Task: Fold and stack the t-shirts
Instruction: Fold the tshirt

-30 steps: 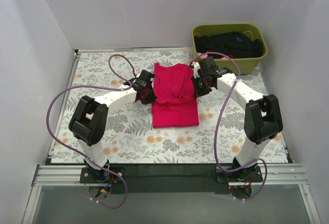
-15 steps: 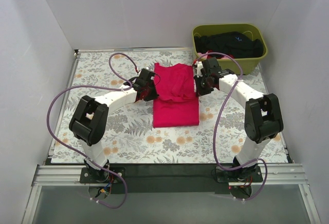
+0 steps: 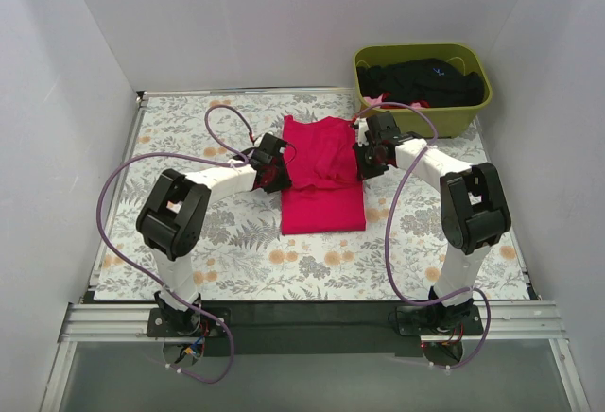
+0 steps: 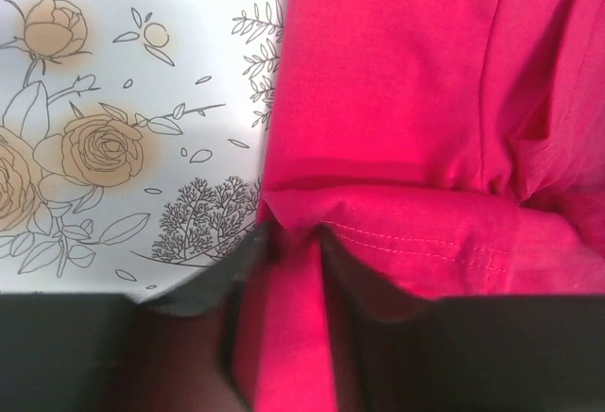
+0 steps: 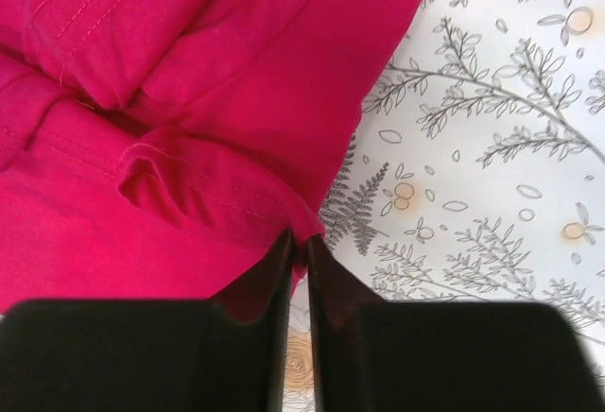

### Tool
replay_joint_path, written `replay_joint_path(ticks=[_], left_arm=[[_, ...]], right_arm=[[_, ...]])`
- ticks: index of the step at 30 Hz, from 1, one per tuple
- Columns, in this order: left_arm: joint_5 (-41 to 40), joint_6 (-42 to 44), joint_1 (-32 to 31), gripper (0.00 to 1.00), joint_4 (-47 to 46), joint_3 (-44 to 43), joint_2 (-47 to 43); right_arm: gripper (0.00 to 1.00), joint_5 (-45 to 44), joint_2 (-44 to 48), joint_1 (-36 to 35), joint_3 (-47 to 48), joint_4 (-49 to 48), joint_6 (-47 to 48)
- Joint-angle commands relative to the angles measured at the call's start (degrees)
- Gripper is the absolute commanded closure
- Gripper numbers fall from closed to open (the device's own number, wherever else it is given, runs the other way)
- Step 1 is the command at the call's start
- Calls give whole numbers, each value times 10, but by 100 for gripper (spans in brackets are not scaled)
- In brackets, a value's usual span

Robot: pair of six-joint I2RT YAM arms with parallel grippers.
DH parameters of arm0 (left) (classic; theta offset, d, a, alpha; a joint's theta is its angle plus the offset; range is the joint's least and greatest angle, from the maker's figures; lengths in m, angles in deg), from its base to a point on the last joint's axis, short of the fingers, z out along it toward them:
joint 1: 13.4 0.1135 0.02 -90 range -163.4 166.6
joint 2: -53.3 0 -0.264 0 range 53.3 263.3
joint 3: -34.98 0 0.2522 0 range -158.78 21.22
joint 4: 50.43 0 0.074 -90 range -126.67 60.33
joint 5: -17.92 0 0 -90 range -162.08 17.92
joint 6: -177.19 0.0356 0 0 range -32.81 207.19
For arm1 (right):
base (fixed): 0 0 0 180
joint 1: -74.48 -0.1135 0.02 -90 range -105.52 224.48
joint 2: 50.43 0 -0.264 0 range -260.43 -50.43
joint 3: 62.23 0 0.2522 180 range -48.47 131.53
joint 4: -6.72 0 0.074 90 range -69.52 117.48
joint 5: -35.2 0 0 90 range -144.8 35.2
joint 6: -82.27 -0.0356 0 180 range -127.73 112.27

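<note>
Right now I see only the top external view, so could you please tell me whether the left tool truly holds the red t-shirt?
Observer: No; in the left wrist view the left tool is opening around a bunched fold of the red t-shirt at its stitched hem.
Operator: Thank you; and the right tool?
Observer: The right tool is almost fully closed, pinching only the shirt's very edge at its tips.
Operator: Is anything else caught?
Observer: Only red cloth; the floral table cover shows through the gap behind the pinch.
</note>
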Motion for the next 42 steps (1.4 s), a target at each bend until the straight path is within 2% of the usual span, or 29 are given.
replay_joint_path(ticks=[1, 2, 5, 8, 11, 12, 13, 19, 22, 30, 40, 42], left_arm=[[-25, -4, 3, 69, -11, 2, -30], [-26, -3, 2, 50, -12, 3, -45], [-51, 8, -10, 26, -12, 13, -78], [-72, 1, -37, 22, -11, 39, -131], [-65, -33, -72, 29, -13, 74, -173], [-60, -42, -81, 38, -12, 80, -177], [-57, -49, -90, 43, -12, 84, -180], [-37, -76, -137, 64, -15, 93, -140], [-31, -79, -138, 69, -22, 97, -111], [-3, -91, -138, 70, -23, 121, -72], [8, -108, -138, 69, -22, 160, -80], [12, -112, -138, 69, -22, 166, -87]], right_arm=[[83, -9, 22, 0, 0, -31, -2], [79, -13, 40, -2, -3, -31, -5], [74, -28, 83, -25, -25, -39, -14], [70, -17, 125, -49, -69, -72, -38], [70, 11, 144, -64, -111, -113, -64], [70, 18, 144, -66, -118, -119, -70], [71, 26, 140, -69, -120, -122, -75], [75, 62, 99, -77, -132, -154, -90], [76, 68, 73, -77, -123, -161, -86], [77, 63, -1, -64, -65, -159, -73], [75, 55, -60, -22, 84, -152, -81], [75, 99, -53, -23, 87, -152, -85]])
